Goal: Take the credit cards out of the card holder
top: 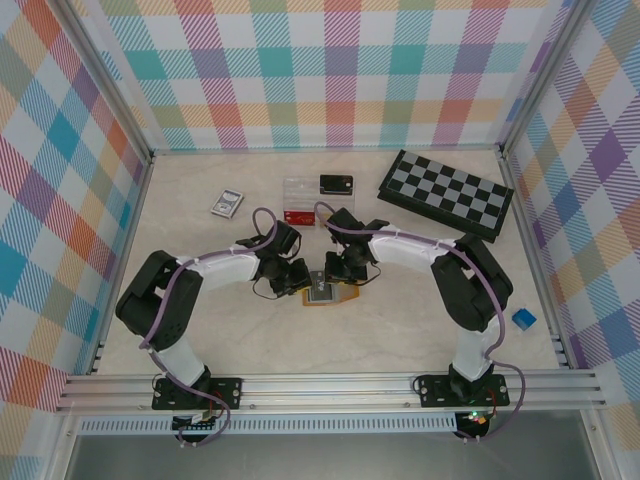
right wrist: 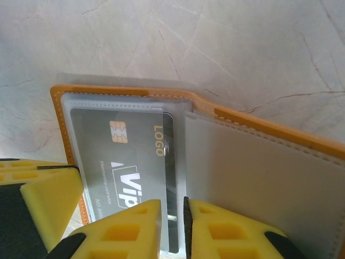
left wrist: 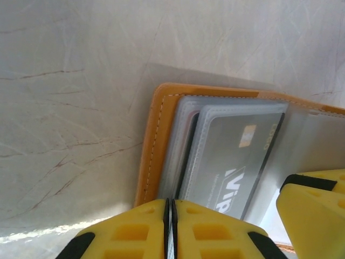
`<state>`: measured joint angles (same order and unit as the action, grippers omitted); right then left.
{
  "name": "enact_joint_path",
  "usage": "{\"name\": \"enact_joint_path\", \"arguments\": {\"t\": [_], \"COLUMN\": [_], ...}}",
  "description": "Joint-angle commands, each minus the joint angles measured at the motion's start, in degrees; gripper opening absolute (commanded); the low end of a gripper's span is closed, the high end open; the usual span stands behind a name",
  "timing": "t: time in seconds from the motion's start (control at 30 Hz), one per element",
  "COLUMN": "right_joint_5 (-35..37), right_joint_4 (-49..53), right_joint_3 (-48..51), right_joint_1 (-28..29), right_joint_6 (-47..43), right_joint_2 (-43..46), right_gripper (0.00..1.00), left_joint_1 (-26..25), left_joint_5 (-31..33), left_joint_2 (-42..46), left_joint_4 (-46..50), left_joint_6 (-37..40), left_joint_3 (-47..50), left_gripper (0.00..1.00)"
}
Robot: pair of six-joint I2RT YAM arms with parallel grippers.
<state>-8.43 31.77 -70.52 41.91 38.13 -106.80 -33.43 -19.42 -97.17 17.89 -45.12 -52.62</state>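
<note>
The orange-tan card holder (top: pixel 336 297) lies open on the table between my two grippers. In the left wrist view its orange cover (left wrist: pixel 153 141) frames clear sleeves, and a grey VIP credit card (left wrist: pixel 237 156) sits in one. My left gripper (left wrist: pixel 170 217) is shut on a thin clear sleeve edge. In the right wrist view the same card (right wrist: pixel 129 156) lies in its sleeve beside a grey inner panel (right wrist: pixel 259 172). My right gripper (right wrist: pixel 173 216) stands a narrow slot apart over the card's right edge. From above, the left gripper (top: pixel 297 281) and right gripper (top: pixel 345 273) meet over the holder.
A folded chessboard (top: pixel 447 193) lies at the back right. A clear plastic box (top: pixel 298 188), a small black item (top: pixel 335 183) and a small pack (top: pixel 227 203) sit behind the arms. A blue cube (top: pixel 523 319) rests near the right wall.
</note>
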Motion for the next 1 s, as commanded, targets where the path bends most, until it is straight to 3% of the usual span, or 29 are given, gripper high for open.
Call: {"name": "enact_joint_path", "arguments": {"t": [0.0, 0.2, 0.6, 0.8, 0.97], "right_joint_5": [-0.18, -2.83, -6.93, -13.06, -14.12], "right_joint_4": [0.37, -4.26, -9.08, -13.52, -13.9], "right_joint_3": [-0.07, 3.72, 7.11, 8.29, 7.69], "right_joint_1": [-0.51, -1.91, -3.11, -3.24, -3.33], "right_joint_6": [-1.64, -1.75, -3.48, -2.54, -1.52], "right_joint_2": [-0.86, -0.37, 5.24, 6.71, 3.48], "right_gripper": [0.21, 0.27, 0.27, 0.21, 0.16], "left_joint_1": [0.21, 0.21, 0.21, 0.21, 0.12], "left_joint_5": [-0.88, -0.88, 3.22, 1.11, -2.81], "left_joint_2": [-1.42, -2.12, 3.02, 3.66, 2.44], "left_joint_4": [1.23, 1.76, 7.22, 7.03, 2.84], "left_joint_6": [1.25, 0.79, 2.86, 3.99, 2.96], "left_joint_3": [0.15, 0.42, -2.69, -3.97, -3.72], "left_gripper": [0.12, 0.11, 0.09, 0.1, 0.09]}}
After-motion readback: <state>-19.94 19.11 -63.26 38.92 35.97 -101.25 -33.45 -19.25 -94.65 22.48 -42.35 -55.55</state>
